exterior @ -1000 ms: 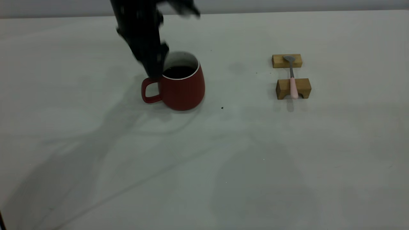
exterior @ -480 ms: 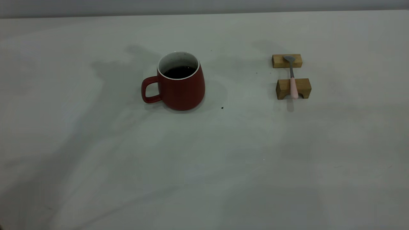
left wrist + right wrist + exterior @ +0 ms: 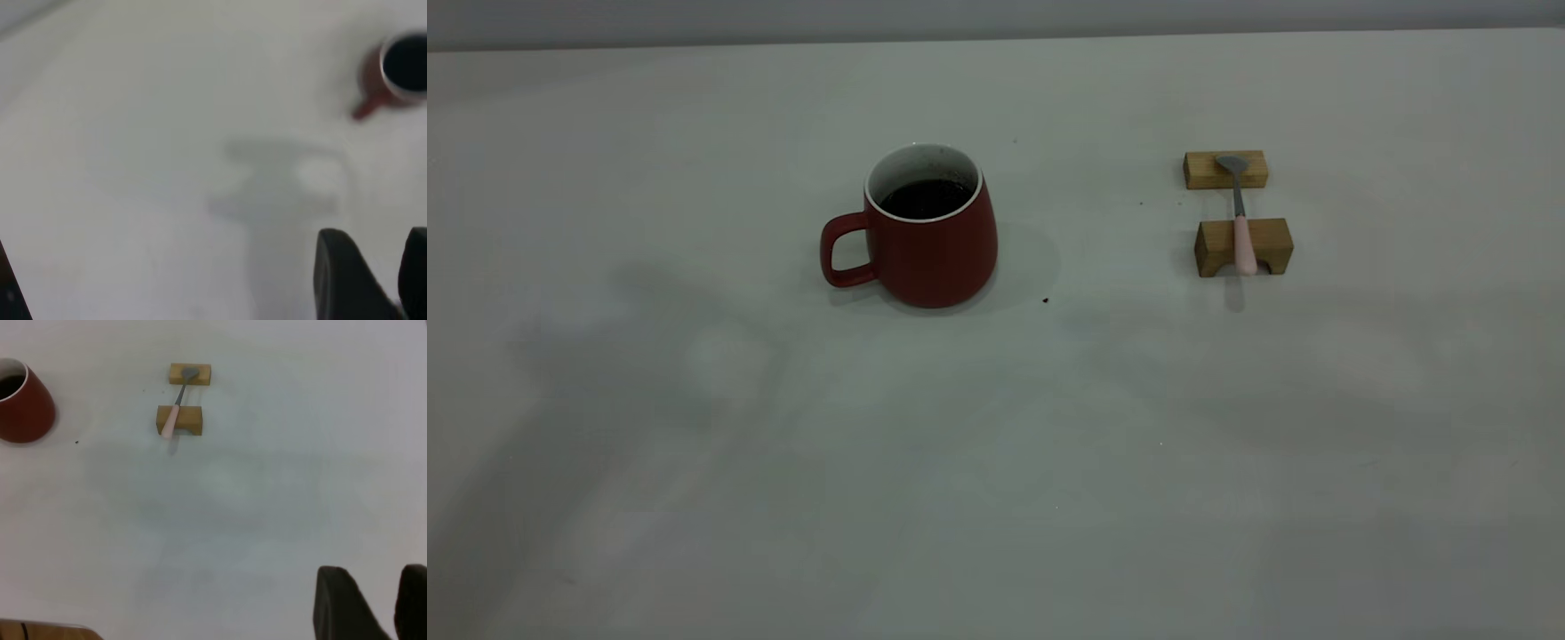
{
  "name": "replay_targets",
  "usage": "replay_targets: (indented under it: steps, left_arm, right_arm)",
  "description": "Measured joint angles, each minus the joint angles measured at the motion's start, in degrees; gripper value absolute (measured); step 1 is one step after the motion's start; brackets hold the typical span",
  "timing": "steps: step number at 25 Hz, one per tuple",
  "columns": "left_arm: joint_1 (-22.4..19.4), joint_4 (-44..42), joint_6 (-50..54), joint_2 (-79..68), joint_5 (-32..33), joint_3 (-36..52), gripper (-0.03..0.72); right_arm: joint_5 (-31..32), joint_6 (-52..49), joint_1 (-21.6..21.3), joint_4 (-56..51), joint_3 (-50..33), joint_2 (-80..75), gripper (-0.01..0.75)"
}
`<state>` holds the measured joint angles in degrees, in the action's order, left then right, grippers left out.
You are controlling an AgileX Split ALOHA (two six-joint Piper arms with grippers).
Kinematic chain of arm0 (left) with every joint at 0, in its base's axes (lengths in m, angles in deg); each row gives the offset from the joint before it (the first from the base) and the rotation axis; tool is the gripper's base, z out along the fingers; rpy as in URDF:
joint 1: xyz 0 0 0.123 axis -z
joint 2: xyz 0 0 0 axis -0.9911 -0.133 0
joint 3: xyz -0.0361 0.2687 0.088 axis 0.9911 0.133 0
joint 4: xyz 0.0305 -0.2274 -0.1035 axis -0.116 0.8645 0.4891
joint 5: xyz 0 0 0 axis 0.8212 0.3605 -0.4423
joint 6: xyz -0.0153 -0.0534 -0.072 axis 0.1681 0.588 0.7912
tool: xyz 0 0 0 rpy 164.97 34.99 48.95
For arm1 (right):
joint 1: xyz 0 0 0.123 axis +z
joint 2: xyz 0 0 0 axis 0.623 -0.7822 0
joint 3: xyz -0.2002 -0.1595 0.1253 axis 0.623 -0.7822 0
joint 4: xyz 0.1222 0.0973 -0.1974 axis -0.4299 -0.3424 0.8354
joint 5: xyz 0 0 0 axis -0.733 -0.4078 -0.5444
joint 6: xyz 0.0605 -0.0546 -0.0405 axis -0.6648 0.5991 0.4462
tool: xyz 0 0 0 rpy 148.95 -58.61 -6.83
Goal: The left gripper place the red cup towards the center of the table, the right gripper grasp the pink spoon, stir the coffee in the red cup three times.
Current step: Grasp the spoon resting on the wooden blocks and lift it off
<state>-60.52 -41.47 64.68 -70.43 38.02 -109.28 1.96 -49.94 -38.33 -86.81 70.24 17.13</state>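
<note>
Red cup [image 3: 930, 229] stands upright on the table [image 3: 996, 462], slightly left of frame centre in the exterior view, handle toward frame left, nothing touching it. Coffee [image 3: 927, 198] sits dark and level inside. Judged from this, the placing step looks done.

Pink spoon [image 3: 1239, 224] lies untouched at mid-right of the exterior frame, bridging two wooden blocks [image 3: 1243, 245]: bowl on the far block, pink handle across the near one, its end overhanging. It is well apart from the cup.

Neither arm appears in the exterior view. Left gripper [image 3: 373, 280]: fingers show at the lower right of the left wrist frame, apart with a gap between them, holding nothing; the cup is far off at upper right, though this view is soft. Right gripper [image 3: 370, 603]: fingers likewise apart and empty at the lower right of the right wrist frame, with spoon and blocks well off at upper left.

Remaining: grasp spoon, carry to cup, all three stirs.
</note>
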Motion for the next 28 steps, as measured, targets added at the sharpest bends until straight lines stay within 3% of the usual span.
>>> replay_targets:
  steps: [6,12,19,28]
  left_arm:
    - [-0.90,-0.09,4.66,24.61,0.00,26.33,0.249]
    - [-13.23,0.76,7.92,50.50,-0.23,47.18,0.247]
    - [-20.90,5.39,8.20,71.00,-0.41,54.76,0.247]
    - [-21.48,8.67,2.64,79.09,-2.11,57.16,0.247]
  right_arm:
    - [0.00,0.00,0.00,0.00,0.00,0.00,0.244]
    - [0.00,0.00,0.00,0.00,0.00,0.00,0.244]
    - [0.00,0.00,0.00,0.00,0.00,0.00,0.244]
    - [0.00,0.00,0.00,0.00,0.00,0.00,0.244]
